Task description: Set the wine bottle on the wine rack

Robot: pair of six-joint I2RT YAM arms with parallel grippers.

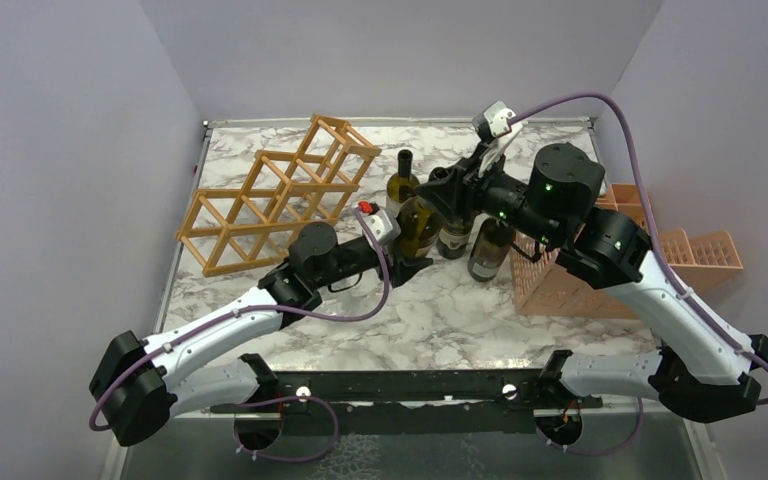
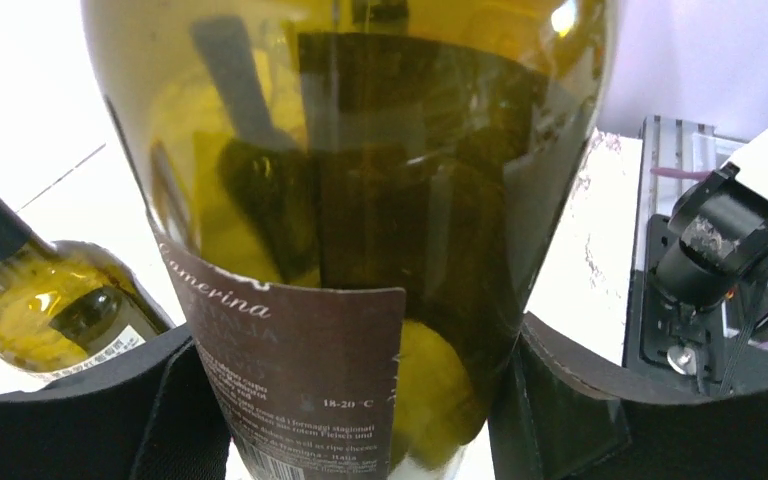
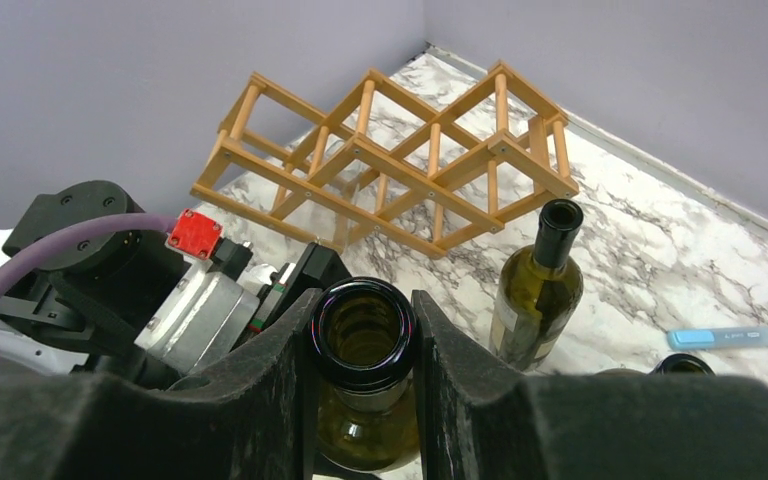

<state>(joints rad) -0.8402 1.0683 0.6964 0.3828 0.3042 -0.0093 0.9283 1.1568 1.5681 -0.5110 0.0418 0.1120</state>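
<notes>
The wine bottle [image 1: 419,226] is dark green glass with a brown label, open-mouthed, and is held in the air above mid-table. My right gripper [image 1: 447,190] is shut on its neck; in the right wrist view both pads press just below the rim [image 3: 362,330]. My left gripper [image 1: 408,262] is closed around the lower body; in the left wrist view the bottle [image 2: 360,200] fills the gap between the fingers [image 2: 560,410]. The wooden wine rack [image 1: 280,195] lies at the back left, empty, apart from both grippers, and also shows in the right wrist view [image 3: 400,160].
Three other bottles stand close by: one behind [image 1: 401,182] and two to the right [image 1: 455,238], [image 1: 490,250]. A salmon-pink crate [image 1: 610,275] sits at the right edge. A small blue object [image 3: 725,337] lies on the marble.
</notes>
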